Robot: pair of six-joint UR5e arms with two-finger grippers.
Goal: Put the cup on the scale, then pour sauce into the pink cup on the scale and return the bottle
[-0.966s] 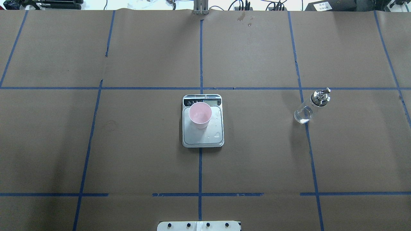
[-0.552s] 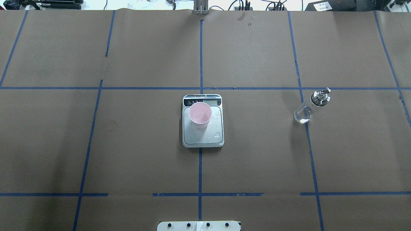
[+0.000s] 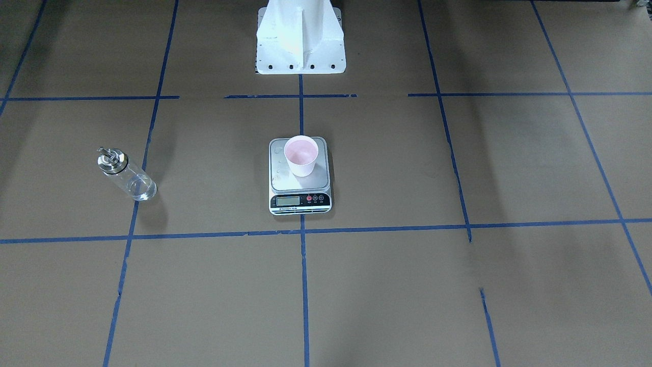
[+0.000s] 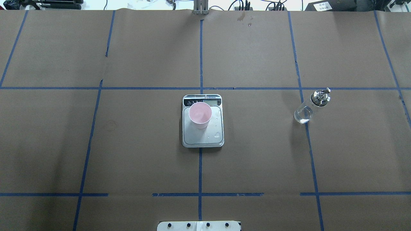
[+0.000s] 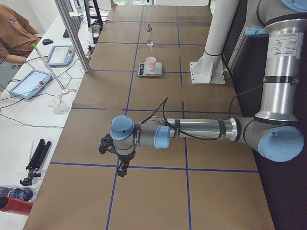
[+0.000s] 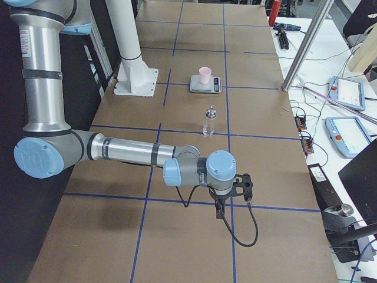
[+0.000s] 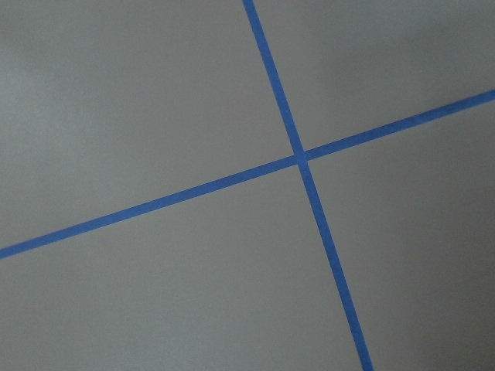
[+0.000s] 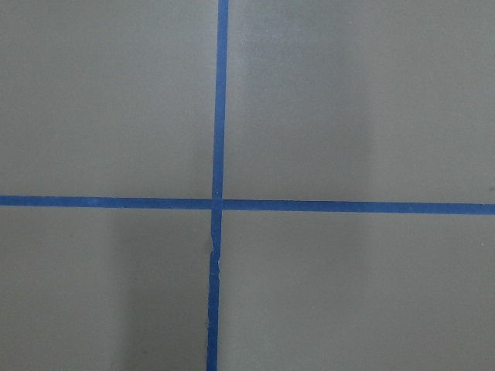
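— Grippers: your left gripper (image 5: 121, 170) and right gripper (image 6: 220, 213), clenched or released?
— Can't tell. Your cup (image 4: 200, 114) sits on the scale (image 4: 202, 138); the bottle (image 4: 310, 106) stands far beyond both.
— Danger?
— A glancing reach could topple it.

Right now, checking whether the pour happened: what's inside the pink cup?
Inside the cup, standing on the scale, only its pale pink wall and bottom show. Whether clear liquid lies in it cannot be told.
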